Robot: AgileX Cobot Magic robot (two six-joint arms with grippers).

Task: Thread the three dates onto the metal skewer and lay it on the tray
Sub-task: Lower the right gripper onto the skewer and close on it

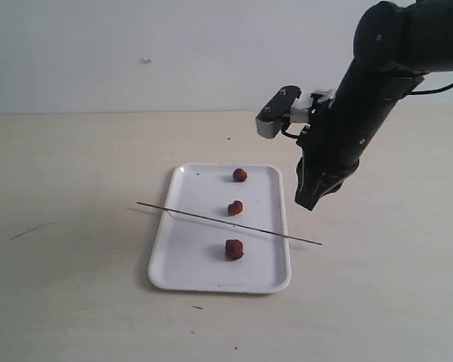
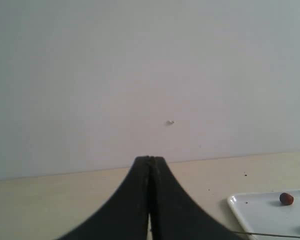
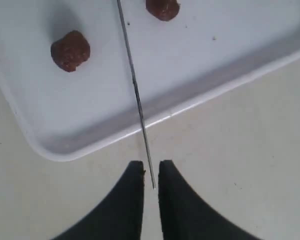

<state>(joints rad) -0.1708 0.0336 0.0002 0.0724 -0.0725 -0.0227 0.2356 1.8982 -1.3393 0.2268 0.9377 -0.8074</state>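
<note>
The white tray (image 1: 189,260) lies on the table with three dates on it in a row: far (image 1: 240,175), middle (image 1: 235,207) and near (image 1: 234,250). None of them is on the metal skewer (image 1: 204,218), which lies slantwise across the tray with both ends past the rim. My right gripper (image 1: 308,204) hangs just above the skewer's right end. In the right wrist view its jaws (image 3: 151,167) stand slightly open, and the skewer tip (image 3: 151,175) shows in the gap without touching either one. My left gripper (image 2: 150,160) is shut and empty, and does not show in the exterior view.
The table (image 1: 75,286) is pale wood with a few small dark specks. A white wall (image 1: 136,45) rises behind it. The left wrist view shows the tray's corner (image 2: 240,205) and two dates (image 2: 286,198) on it.
</note>
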